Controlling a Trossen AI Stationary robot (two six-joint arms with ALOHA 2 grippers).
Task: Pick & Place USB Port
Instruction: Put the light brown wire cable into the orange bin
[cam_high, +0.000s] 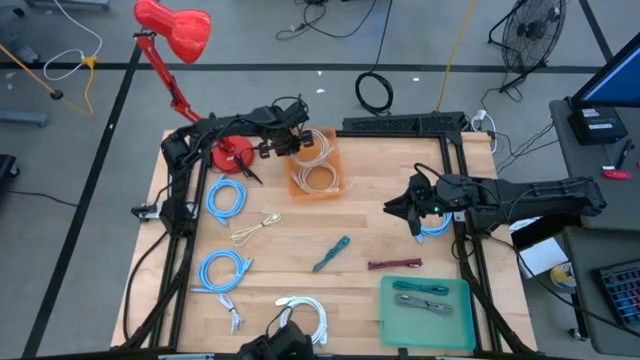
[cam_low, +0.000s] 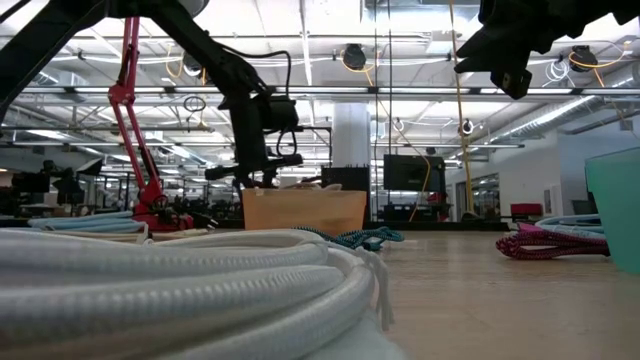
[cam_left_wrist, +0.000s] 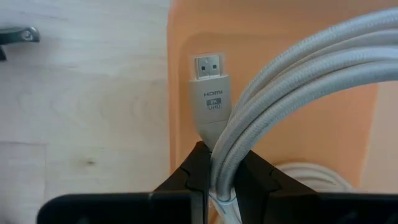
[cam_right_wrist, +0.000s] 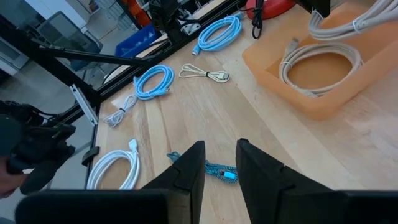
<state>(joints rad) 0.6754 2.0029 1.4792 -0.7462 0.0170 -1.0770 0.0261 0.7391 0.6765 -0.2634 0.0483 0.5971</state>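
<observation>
My left gripper stands over the far end of the orange bin and is shut on a coiled white braided cable. The cable's plug reads HDMI. A second white coil lies flat on the bin's floor. My right gripper hovers open above the table's right side with nothing between its fingers. A teal braided cable lies on the wood below it. I cannot tell which cable carries a USB plug. My left gripper pinches several strands of the white coil between its two fingers, just behind the HDMI plug. The fingers come steeply from above. The coil spreads away from them over the bin; I cannot tell whether its far part rests in the bin.
Two blue coils, a beige cable, a white coil and a maroon cable lie on the wooden table. A green tray with a cable sits at the near right. A red lamp's base stands beside the bin.
</observation>
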